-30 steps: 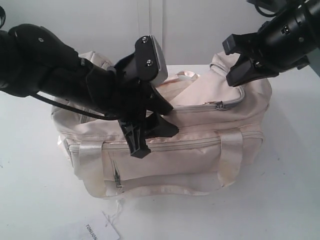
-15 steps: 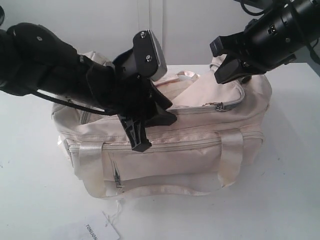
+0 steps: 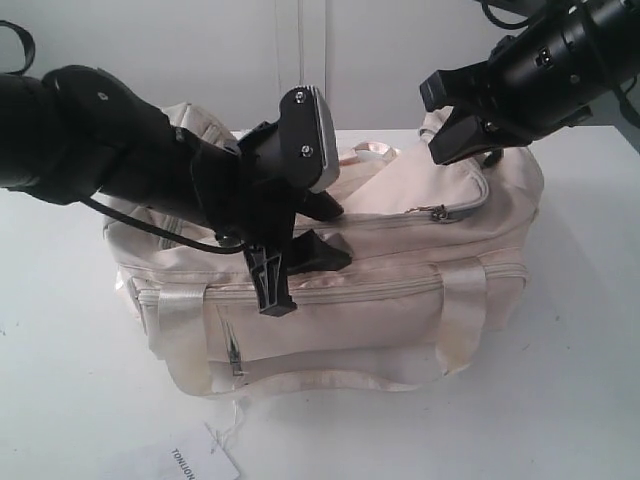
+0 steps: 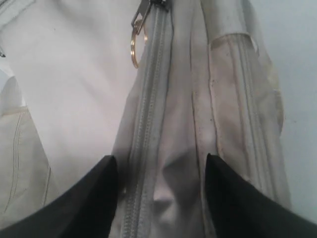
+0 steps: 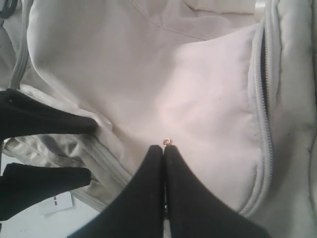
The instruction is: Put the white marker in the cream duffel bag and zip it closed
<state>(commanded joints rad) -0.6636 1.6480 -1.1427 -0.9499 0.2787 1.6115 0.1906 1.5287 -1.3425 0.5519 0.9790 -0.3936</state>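
Note:
The cream duffel bag (image 3: pixel 380 300) lies on the white table, its top flap (image 5: pixel 198 89) loose along the curved zipper. The zipper slider (image 3: pixel 438 210) carries a gold ring (image 4: pixel 134 49) that hangs free. My left gripper (image 3: pixel 305 277) (image 4: pixel 161 161) is open and straddles a fold of fabric and the zipper track (image 4: pixel 143 129) at the bag's front top edge. My right gripper (image 3: pixel 442 152) (image 5: pixel 164 148) is shut and hovers above the bag's right end, the gold ring (image 5: pixel 167 142) showing just past its tips. The white marker is out of view.
A white paper tag (image 3: pixel 195 462) with black letters lies on the table in front of the bag. Shiny cream straps (image 3: pixel 462 310) cross the bag's front, beside a front pocket zipper (image 3: pixel 232 355). The left arm (image 3: pixel 110 150) spans the bag's left half.
The right gripper moved left and slightly up over the bag's right end, then held still. The left gripper shifted a little over the front top edge, still open.

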